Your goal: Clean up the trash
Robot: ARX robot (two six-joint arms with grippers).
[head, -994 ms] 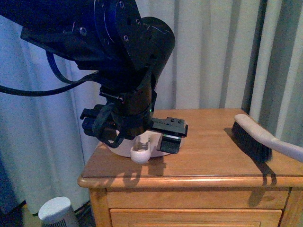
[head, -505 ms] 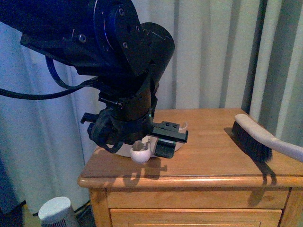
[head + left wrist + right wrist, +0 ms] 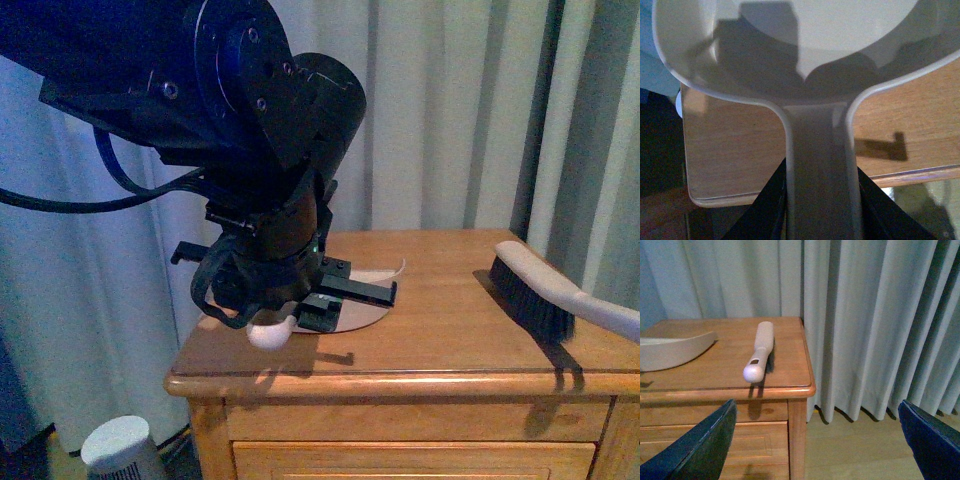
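The beige dustpan (image 3: 368, 306) lies on the wooden nightstand (image 3: 450, 335) near its left front corner, its handle end over the edge. My left gripper (image 3: 300, 303) is shut on the handle. In the left wrist view the pan (image 3: 815, 50) fills the top and my left gripper (image 3: 821, 180) clamps the handle between both black fingers (image 3: 771, 202). The pan's inside looks bare there. My right gripper (image 3: 817, 440) is open and empty, off the nightstand's right side above the floor. No white paper wad shows in any view.
A brush (image 3: 535, 290) with black bristles lies at the nightstand's right edge; it also shows in the right wrist view (image 3: 760, 352). Curtains hang behind. A white round object (image 3: 115, 445) stands on the floor at lower left. A drawer front (image 3: 400, 462) is below the top.
My left gripper has turned and dropped the handle end lower and to the left. The pan now lies flatter on the nightstand and reaches further right. The brush has not moved.
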